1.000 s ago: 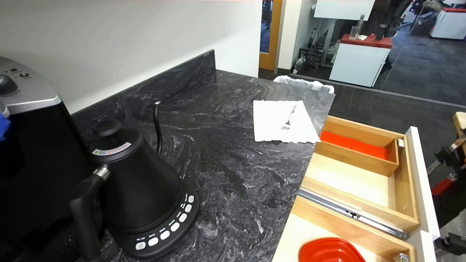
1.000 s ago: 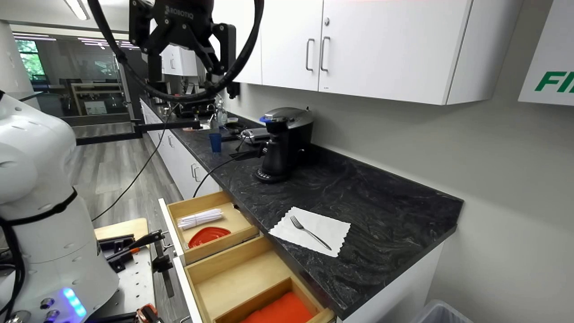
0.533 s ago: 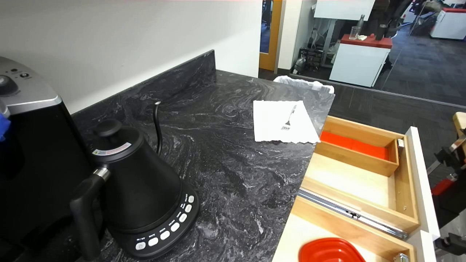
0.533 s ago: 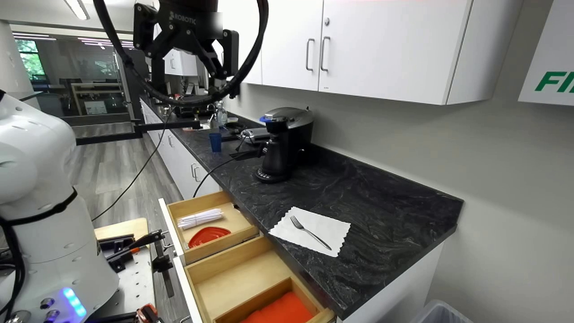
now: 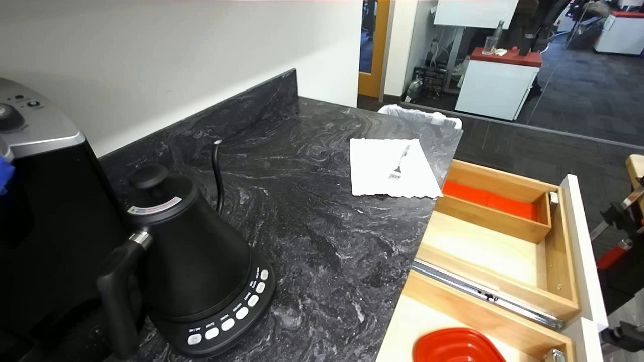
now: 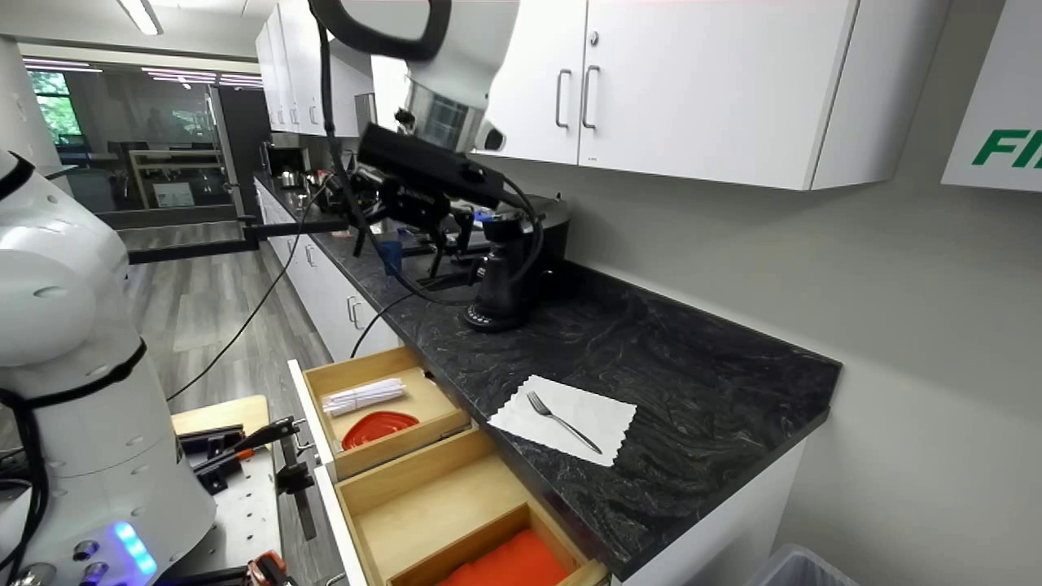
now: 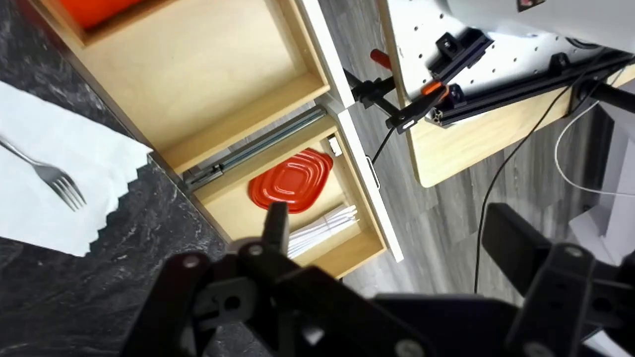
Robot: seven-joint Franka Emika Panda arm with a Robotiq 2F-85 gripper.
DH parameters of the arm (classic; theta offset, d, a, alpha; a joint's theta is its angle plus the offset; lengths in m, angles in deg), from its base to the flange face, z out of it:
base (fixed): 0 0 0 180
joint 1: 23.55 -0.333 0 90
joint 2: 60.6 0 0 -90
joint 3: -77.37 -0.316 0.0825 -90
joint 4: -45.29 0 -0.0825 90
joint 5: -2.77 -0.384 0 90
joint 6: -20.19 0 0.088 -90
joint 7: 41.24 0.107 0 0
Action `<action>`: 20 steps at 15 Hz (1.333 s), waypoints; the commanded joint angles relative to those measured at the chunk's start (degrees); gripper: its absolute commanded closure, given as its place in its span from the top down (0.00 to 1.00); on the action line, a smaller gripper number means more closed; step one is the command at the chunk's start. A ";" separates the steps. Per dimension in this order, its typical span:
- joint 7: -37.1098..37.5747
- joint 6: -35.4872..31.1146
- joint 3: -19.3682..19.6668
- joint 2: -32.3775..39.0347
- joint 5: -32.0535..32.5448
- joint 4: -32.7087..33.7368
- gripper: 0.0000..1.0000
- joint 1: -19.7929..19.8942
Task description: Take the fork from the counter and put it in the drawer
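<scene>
The slim grey fork lies on a white paper napkin near the front edge of the dark marbled counter. Just below that edge, the pale wooden drawer stands pulled out; its divided-off compartment has an orange-red bottom. My gripper hangs tilted in the air, well away from the fork. Its jaws stand wide apart with nothing between them.
A neighbouring drawer, also pulled out, holds a red dish-like item and a white bundle. A black kettle and a coffee machine occupy the counter. Wall cabinets overhang it.
In an exterior view the arm has swung: the gripper has come down from the picture's top and turned, now appearing smaller and tilted. Fork, napkin and drawers are unmoved.
</scene>
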 commanded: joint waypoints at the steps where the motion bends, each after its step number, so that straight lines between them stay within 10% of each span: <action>1: -10.95 -7.06 -3.32 7.98 -3.03 -0.53 1.00 -1.39; 11: -27.15 -11.08 -9.98 20.71 -3.49 5.31 1.00 1.84; 20: -29.98 -10.28 -11.32 13.50 -1.28 0.97 1.00 3.82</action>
